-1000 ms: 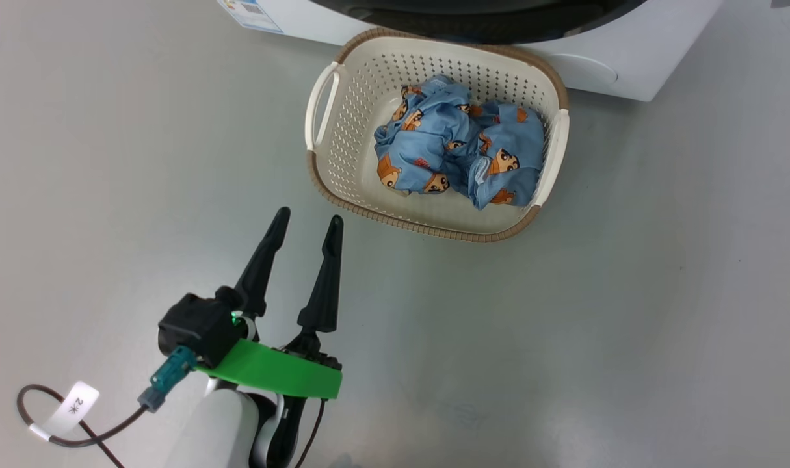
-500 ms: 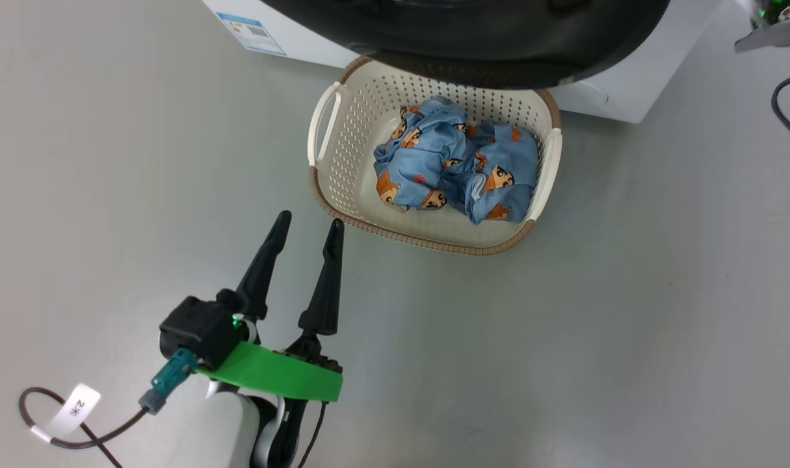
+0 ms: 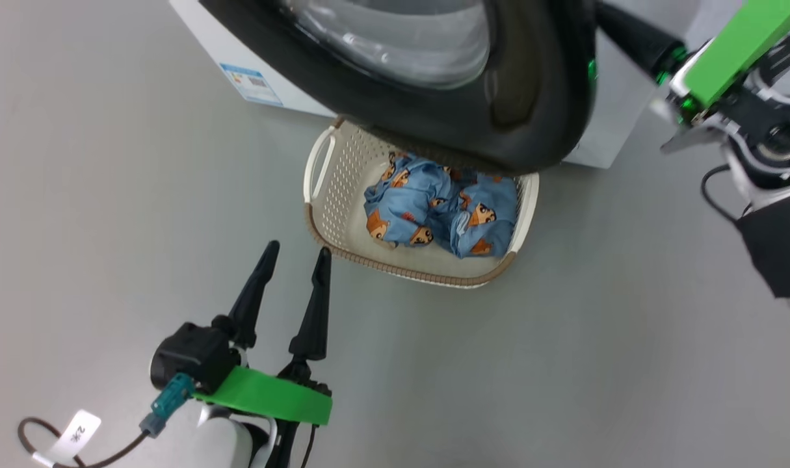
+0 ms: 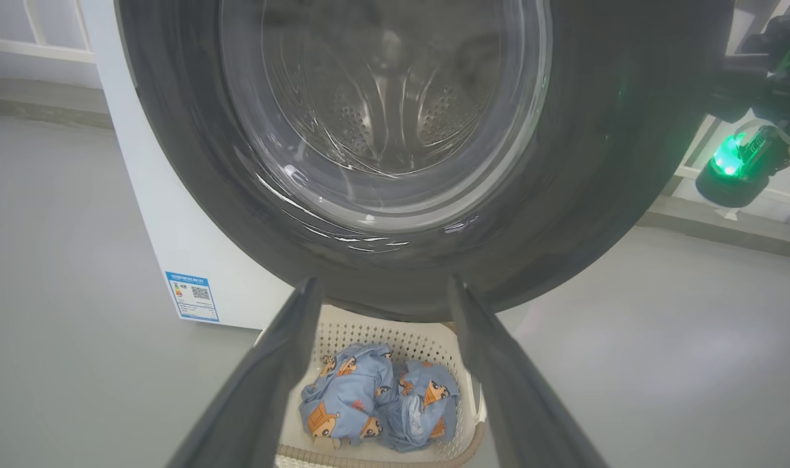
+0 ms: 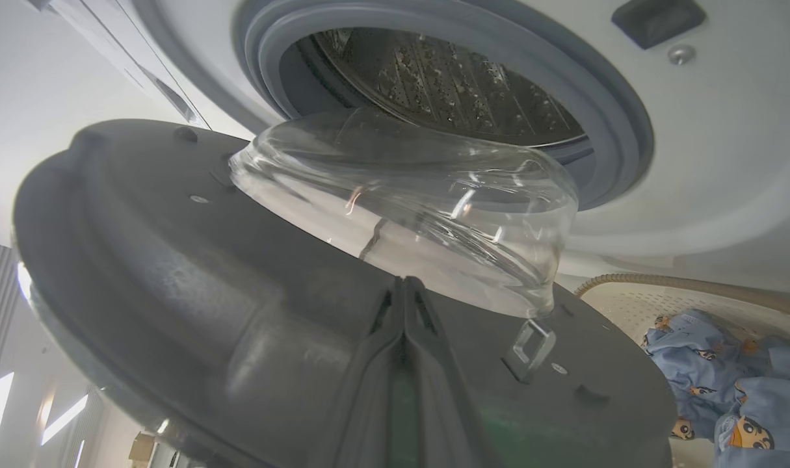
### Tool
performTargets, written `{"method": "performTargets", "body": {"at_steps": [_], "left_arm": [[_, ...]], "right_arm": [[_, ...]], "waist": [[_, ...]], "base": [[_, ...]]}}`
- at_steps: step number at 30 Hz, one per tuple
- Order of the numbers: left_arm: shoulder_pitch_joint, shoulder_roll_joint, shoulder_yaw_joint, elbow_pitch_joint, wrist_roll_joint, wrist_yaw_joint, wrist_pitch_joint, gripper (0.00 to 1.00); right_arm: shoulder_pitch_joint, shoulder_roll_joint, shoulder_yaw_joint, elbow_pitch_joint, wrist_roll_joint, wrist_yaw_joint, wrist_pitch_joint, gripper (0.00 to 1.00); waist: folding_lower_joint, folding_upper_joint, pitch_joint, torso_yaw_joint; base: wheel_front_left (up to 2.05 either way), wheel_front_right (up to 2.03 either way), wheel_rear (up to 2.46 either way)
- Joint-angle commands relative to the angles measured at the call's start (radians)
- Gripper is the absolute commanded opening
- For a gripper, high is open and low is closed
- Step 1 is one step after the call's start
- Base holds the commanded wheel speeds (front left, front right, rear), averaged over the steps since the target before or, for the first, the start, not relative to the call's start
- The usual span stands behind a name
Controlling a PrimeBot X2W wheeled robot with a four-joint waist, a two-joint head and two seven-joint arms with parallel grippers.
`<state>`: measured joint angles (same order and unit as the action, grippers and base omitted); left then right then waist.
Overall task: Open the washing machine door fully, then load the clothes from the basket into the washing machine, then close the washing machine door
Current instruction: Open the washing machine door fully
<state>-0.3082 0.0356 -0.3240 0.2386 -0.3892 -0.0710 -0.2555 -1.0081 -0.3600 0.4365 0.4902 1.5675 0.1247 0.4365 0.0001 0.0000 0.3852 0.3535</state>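
The washing machine door (image 3: 518, 110), black-rimmed with a bulging glass window (image 5: 401, 208), stands partly open over the far side of the basket (image 3: 321, 221). My right gripper (image 3: 604, 18) reaches in from the upper right. Its fingers are shut together and lie against the door's inner face (image 5: 404, 281), near the latch hook. The clothes (image 3: 434, 211), two light-blue printed garments, lie bunched in the cream basket. My left gripper (image 3: 296, 249) hovers open over the floor just short of the basket's near left corner, holding nothing. The steel drum (image 5: 447, 84) and grey-blue gasket (image 5: 619, 123) show behind the door.
The white washing machine (image 3: 199, 32) with its blue label (image 3: 251, 84) stands at the top. Bare grey floor (image 3: 564, 364) spreads around the basket. A cable with a white tag (image 3: 76, 432) hangs by my left forearm. A pale wall and skirting (image 4: 37, 78) run behind the machine.
The head camera has tilted up, so the basket sits lower in view. The door has swung out over the basket, and my right gripper has come in at the door's edge. The left gripper stays open.
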Motion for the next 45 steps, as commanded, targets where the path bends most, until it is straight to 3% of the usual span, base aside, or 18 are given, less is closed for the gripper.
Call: {"method": "performTargets", "body": {"at_steps": [1, 10, 27, 45], "left_arm": [[0.019, 0.015, 0.039, -0.013, 0.01, -0.005, -0.006, 1.0], [0.084, 0.015, 0.075, -0.004, 0.036, -0.017, -0.006, 1.0], [0.184, 0.015, 0.117, -0.011, 0.065, -0.029, -0.006, 1.0], [0.21, 0.015, 0.128, -0.011, 0.078, -0.041, -0.006, 1.0]], "right_arm": [[0.028, 0.04, 0.024, -0.037, 0.01, 0.006, 0.017, 0.0], [0.113, 0.075, 0.06, -0.058, 0.019, 0.006, 0.05, 0.0], [0.283, 0.164, 0.094, -0.119, 0.035, 0.006, 0.091, 0.0], [0.356, 0.262, 0.129, -0.135, 0.023, 0.006, 0.124, 0.0]], "waist": [[0.0, 0.0, -0.038, -0.015], [0.0, 0.0, -0.123, -0.022], [0.0, 0.0, -0.251, 0.035], [0.0, 0.0, -0.304, 0.072]], "base": [[0.0, 0.0, 0.0], [0.0, 0.0, 0.0], [0.0, 0.0, 0.0], [0.0, 0.0, 0.0]]}}
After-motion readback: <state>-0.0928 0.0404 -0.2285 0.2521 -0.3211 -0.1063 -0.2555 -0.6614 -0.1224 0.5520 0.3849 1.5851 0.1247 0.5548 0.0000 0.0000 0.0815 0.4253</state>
